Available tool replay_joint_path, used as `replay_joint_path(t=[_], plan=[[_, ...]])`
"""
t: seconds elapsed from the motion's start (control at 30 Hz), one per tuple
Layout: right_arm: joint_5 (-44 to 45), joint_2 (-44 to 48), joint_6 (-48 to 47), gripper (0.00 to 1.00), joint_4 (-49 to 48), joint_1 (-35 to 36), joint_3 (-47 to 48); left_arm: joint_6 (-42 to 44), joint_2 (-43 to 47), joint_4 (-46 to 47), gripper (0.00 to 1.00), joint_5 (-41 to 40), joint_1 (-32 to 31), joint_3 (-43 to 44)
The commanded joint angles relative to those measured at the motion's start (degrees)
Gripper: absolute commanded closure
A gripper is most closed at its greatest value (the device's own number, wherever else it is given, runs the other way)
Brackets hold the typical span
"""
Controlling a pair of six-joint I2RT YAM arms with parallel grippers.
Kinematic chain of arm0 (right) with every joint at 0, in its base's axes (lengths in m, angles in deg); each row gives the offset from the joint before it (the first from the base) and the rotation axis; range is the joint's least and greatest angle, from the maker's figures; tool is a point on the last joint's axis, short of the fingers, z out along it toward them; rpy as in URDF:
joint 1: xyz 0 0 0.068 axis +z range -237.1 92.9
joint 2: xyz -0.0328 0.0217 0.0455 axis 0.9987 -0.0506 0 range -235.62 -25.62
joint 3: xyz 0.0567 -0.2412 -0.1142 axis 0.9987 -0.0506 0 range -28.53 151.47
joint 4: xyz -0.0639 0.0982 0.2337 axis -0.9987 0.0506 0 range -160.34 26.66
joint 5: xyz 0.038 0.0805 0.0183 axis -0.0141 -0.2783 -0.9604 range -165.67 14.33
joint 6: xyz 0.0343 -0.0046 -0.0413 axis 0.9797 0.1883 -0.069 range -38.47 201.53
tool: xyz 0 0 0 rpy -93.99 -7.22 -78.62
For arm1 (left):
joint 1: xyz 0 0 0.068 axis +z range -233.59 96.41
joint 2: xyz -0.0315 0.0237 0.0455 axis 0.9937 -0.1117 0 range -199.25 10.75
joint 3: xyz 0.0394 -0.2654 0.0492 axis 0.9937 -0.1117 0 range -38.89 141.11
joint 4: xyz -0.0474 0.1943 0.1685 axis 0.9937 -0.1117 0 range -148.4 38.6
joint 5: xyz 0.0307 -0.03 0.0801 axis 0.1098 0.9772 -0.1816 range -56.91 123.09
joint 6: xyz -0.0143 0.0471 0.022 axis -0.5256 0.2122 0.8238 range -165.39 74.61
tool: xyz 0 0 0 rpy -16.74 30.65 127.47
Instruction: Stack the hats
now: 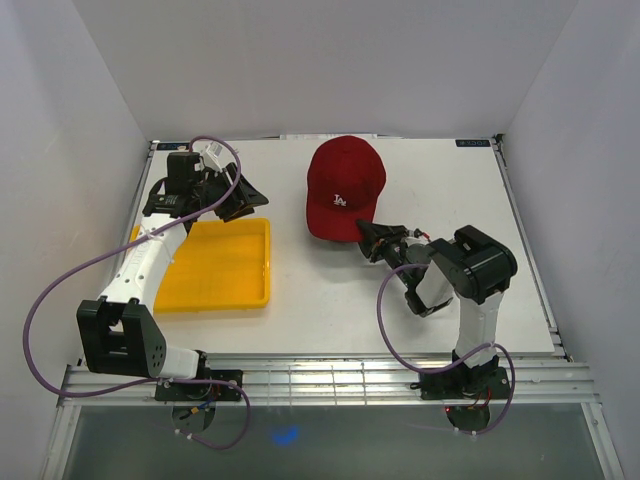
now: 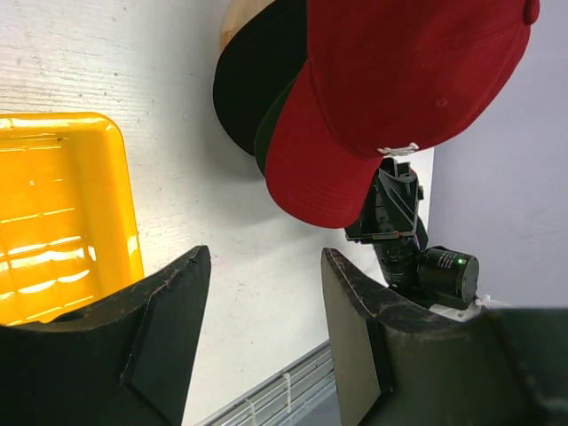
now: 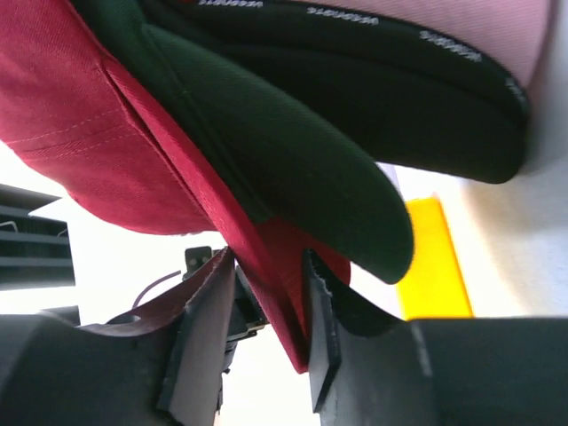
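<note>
We are working over a white tabletop (image 1: 330, 290), and it is carrying a yellow tray (image 1: 220, 262) on the left side, just beside our left arm. The hats are sitting in one pile at the far middle of the tabletop. The red hat (image 1: 343, 180) with its white "LA" is lying on top, its brim pointing toward the near edge of the tabletop. In the left wrist view, the brims of the dark green hat (image 2: 271, 133) and a black hat (image 2: 253, 80) are peeking out from under the red one, and a sliver of the wooden stand (image 2: 232, 22) is showing behind them. Our right gripper (image 3: 266, 293) has the near edge of the red hat's brim between its open fingers. Our left gripper (image 2: 264, 266) is hanging by the tray's far right corner with its fingers spread wide, facing the pile.
</note>
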State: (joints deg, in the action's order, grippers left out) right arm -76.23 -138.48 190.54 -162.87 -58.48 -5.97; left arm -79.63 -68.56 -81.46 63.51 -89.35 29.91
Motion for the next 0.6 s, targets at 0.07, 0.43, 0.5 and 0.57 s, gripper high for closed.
replay_joint_path(t=[0.07, 0.43, 0.5, 0.57], plan=[[1.17, -3.07, -1.87, 0.57, -15.75, -0.23, -3.06, 1.10, 0.38, -0.26, 0.37, -0.36, -0.22, -0.50], [-2.78, -3.86, -3.63, 0.71, -15.49, -0.32, -2.18, 1.19, 0.03, -0.17, 0.37, -0.44, -0.31, -0.50], [-3.13, -3.77, -4.07, 0.76, -14.18, -0.32, -2.18, 1.19, 0.03, -0.17, 0.37, -0.44, -0.31, -0.50], [-4.01, -3.51, -4.68, 0.78, -12.51, -0.32, -2.09, 1.19, -0.06, -0.08, 0.37, -0.44, -0.31, -0.42]])
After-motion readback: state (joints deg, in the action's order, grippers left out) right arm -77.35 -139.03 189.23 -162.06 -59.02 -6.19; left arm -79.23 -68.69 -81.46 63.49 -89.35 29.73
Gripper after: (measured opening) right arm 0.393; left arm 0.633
